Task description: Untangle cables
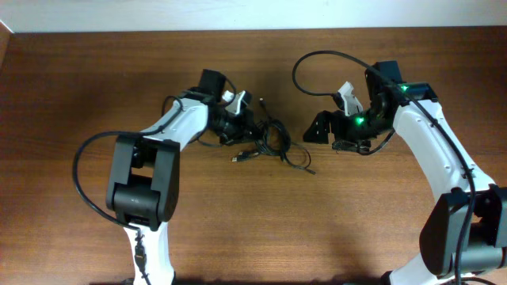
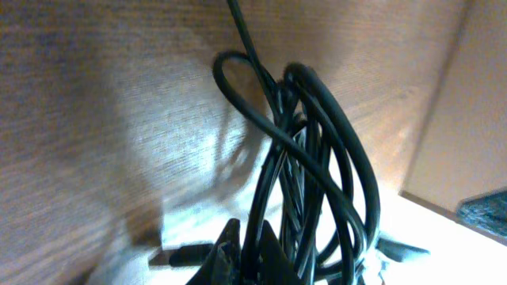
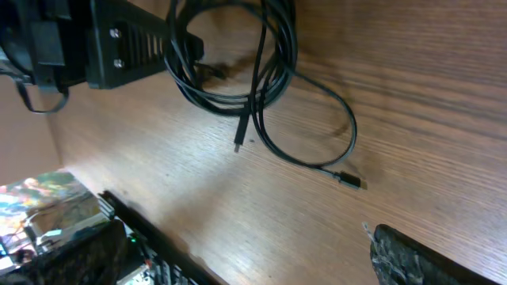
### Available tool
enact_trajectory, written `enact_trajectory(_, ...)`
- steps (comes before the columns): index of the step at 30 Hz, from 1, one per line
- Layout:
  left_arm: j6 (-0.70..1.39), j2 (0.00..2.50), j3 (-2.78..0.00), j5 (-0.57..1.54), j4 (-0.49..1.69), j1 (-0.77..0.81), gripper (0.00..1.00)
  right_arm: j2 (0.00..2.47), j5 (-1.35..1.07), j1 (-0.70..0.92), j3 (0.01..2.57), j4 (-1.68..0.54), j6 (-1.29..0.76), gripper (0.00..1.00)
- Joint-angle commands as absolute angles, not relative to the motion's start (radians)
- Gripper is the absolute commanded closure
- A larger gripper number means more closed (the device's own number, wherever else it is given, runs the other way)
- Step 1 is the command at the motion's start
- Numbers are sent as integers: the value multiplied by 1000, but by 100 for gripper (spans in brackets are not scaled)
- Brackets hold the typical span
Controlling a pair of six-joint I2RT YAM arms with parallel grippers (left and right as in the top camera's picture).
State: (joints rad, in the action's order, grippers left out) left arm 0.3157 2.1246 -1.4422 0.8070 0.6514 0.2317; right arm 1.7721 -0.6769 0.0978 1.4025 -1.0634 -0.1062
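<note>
Risk: the left gripper [image 1: 238, 120] appears clamped on several strands of the cables [image 1: 269, 139] at once. Pulling would tighten the tangle and drag the whole bundle. The cables lie mid-table [image 1: 253, 226], trailing rightward. The right gripper [image 1: 318, 130] is near them, jaws apart and empty.

Robotics lab bench: wood-grain table [image 1: 261, 229], left arm [image 1: 178, 119], right arm [image 1: 432, 146].

- I see the counter [image 1: 253, 229], brown wood with the grain running left to right, filling nearly all of my overhead frame.
- A pale strip [image 1: 253, 14] runs along the top edge, beyond the counter's far side.
</note>
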Motion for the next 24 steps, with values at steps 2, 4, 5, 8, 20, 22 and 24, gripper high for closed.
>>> enact_trajectory(2,216,2132,-1462,775,739,229,100,1774,-730,93,1408,-1046,-157,14)
enact_trajectory(4,128,2132,-1462,773,764,244,100,1774,-730,106,1407,-1045,-159,54)
enact_trajectory(5,97,2133,-1462,767,778,249,100,1774,-730,117,1406,-1045,-162,72)
enact_trajectory(8,23,2133,-1462,758,801,250,100,1774,-725,157,1401,-1023,-167,81)
enact_trajectory(20,14,2133,-1462,904,875,197,100,1912,-527,406,1368,-765,-480,79)
enact_trajectory(22,14,2133,-1461,894,881,186,100,1944,-539,423,1368,-746,-480,79)
enact_trajectory(24,14,2133,-1461,894,880,186,100,1955,-538,439,1368,-735,-480,78)
